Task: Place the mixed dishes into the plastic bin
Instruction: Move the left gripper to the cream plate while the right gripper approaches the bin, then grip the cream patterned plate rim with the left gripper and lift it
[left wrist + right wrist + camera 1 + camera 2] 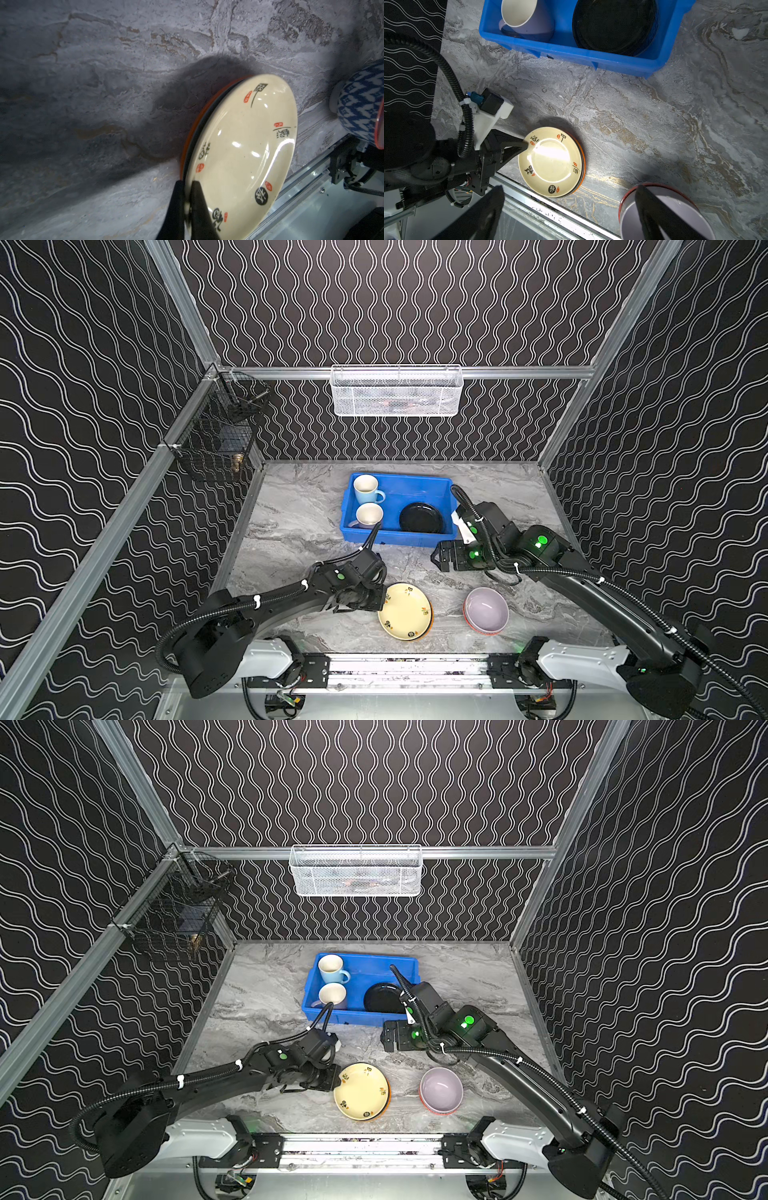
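Note:
On the table a cream plate (405,612) (361,1092) (245,145) (550,160) tops a stack with an orange plate (188,143) at the bottom. My left gripper (384,599) (340,1080) (187,184) is shut on the cream plate's left rim. The blue plastic bin (399,537) (345,1017) (571,54) holds a light blue mug (366,488), a lavender mug (369,515) (525,16) and a black plate (420,517) (614,25). A lavender bowl (486,609) (675,207) sits nested in a patterned bowl (361,104). My right gripper (438,559) (387,1038) (571,188) hangs open and empty before the bin's front right corner.
A white mesh basket (397,391) hangs on the back wall and a black wire basket (216,435) on the left wall. The metal front rail (407,666) runs just in front of the plate stack and the bowls.

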You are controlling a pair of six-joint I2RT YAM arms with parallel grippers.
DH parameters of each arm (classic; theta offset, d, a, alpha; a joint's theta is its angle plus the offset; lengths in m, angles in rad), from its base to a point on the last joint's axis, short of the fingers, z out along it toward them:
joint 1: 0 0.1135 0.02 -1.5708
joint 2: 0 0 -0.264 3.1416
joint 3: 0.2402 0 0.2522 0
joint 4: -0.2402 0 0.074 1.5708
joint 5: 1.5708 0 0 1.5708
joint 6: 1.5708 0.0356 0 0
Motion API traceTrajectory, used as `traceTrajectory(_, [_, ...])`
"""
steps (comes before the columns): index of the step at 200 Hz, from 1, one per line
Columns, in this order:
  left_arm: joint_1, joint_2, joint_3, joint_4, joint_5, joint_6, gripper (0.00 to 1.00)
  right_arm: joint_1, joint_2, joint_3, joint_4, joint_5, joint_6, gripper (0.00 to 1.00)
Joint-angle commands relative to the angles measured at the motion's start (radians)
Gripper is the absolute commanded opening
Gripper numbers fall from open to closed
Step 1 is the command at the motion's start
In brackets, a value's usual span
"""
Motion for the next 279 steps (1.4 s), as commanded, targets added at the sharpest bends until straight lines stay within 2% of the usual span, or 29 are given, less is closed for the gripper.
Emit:
traceTrajectory(1, [-0.001,-0.005,0.022,-0.077,-0.035,0.022,0.00,0.000,0.002,0.013,-0.011,0.015,-0.008,0.99])
traceTrajectory(97, [0.002,-0.046,0.168,-0.200,-0.032,0.086,0.00,-0.003,0.019,0.048,0.006,0.029,-0.027,0.99])
traceTrajectory(139, [0.014,-0.001,0.337,-0.262,-0.053,0.129,0.00,-0.019,0.032,0.084,-0.010,0.034,-0.042,0.99])
traceTrajectory(167, [0.083,0.044,0.466,-0.289,-0.046,0.168,0.00,-0.035,0.020,0.099,-0.020,0.045,-0.047,0.99])
traceTrajectory(209, [0.243,0.211,0.665,-0.228,0.019,0.217,0.00,-0.068,-0.022,0.091,-0.033,0.071,-0.032,0.99])
traceTrajectory(242, [0.310,0.406,0.865,-0.173,0.104,0.237,0.00,-0.094,-0.048,0.100,-0.062,0.100,-0.025,0.99])
traceTrajectory(279, [0.334,0.611,1.039,-0.152,0.140,0.244,0.00,-0.136,-0.072,0.108,-0.091,0.119,-0.022,0.99])
